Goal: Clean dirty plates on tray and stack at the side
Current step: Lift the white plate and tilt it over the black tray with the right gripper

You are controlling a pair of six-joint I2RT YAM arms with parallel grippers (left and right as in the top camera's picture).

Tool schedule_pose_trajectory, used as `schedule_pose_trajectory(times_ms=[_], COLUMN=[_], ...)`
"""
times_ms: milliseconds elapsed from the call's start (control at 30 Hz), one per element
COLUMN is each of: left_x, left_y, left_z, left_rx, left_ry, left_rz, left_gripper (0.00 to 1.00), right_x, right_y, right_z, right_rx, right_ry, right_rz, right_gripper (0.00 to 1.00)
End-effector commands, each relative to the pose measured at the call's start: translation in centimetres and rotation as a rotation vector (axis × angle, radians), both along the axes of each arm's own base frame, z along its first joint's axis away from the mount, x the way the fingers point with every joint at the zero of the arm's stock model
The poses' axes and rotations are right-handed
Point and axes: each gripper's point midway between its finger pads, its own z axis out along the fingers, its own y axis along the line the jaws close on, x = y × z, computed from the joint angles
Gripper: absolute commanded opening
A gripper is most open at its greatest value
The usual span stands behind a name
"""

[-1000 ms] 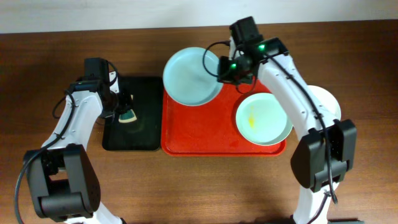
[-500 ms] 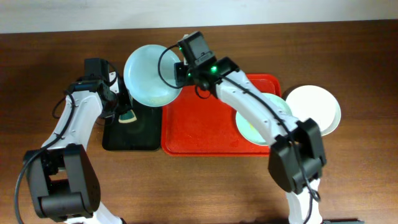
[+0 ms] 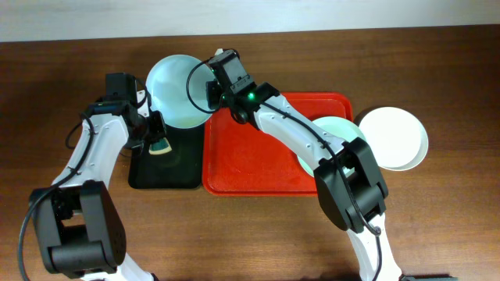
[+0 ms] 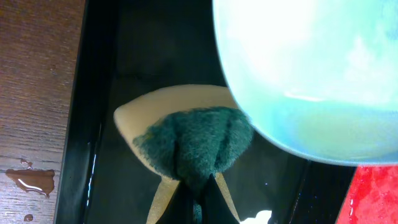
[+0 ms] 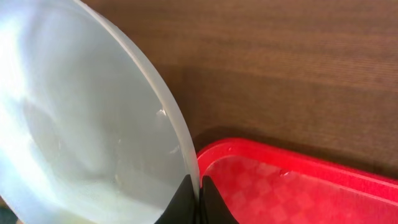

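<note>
My right gripper (image 3: pixel 209 92) is shut on the rim of the pale blue plate (image 3: pixel 176 90), holding it lifted over the back of the black tray (image 3: pixel 178 173); the rim sits between its fingers in the right wrist view (image 5: pixel 198 202), plate (image 5: pixel 81 137). My left gripper (image 3: pixel 156 134) is shut on a green-topped sponge (image 3: pixel 161 146), just below the plate; in the left wrist view the sponge (image 4: pixel 193 140) lies under the plate's edge (image 4: pixel 311 68). The mint-green plate (image 3: pixel 332 133) lies on the red tray (image 3: pixel 250 156), partly hidden by my right arm. The white plate (image 3: pixel 394 136) lies on the table right of the tray.
The black tray lies directly left of the red tray. Small water drops (image 4: pixel 31 180) sit on the wooden table left of the black tray. The wall edge runs along the back of the table.
My right gripper has carried the pale blue plate leftwards off the red tray, over the black tray and close to the sponge. My left gripper has stayed put.
</note>
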Motion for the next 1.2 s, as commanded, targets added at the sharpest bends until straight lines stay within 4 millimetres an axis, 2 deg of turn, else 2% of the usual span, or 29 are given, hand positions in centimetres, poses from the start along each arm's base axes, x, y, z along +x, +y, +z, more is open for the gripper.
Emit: schedule_pose_trajectory(times_ms=[0, 200, 400, 633, 800, 900, 967, 1167], left_x=[-0.1, -0.2, -0.4, -0.4, -0.5, -0.5, -0.5, -0.5], left_y=[-0.3, -0.3, -0.3, -0.3, -0.3, -0.3, -0.3, -0.3], left_z=[-0.1, -0.1, -0.2, -0.2, -0.2, -0.2, -0.2, -0.2], left_rx=[-0.009, -0.009, -0.012, -0.012, -0.012, -0.013, -0.012, -0.012], left_ry=[0.002, 0.002, 0.012, 0.014, 0.015, 0.015, 0.016, 0.016], left_rz=[-0.023, -0.023, -0.024, -0.024, -0.024, -0.024, -0.024, -0.024], left_gripper=[0.00, 0.00, 0.00, 0.00, 0.00, 0.00, 0.00, 0.00], right_x=[0.8, 1.3, 1.6, 2.0, 1.8, 1.2, 0.3, -1.6], right_y=[0.3, 0.6, 0.6, -0.3, 0.4, 0.7, 1.5, 3.9], right_z=[1.0, 2.7, 6.4, 8.9, 10.8, 12.3, 13.4, 15.7], right_rx=[-0.056, -0.046, -0.063, -0.134, -0.255, -0.392, -0.508, -0.686], right_ry=[-0.085, -0.130, -0.203, -0.242, -0.344, -0.431, -0.506, -0.645], right_rz=[0.030, 0.034, 0.057, 0.041, 0.063, 0.046, 0.043, 0.101], right_gripper=[0.04, 0.04, 0.04, 0.04, 0.04, 0.04, 0.04, 0.04])
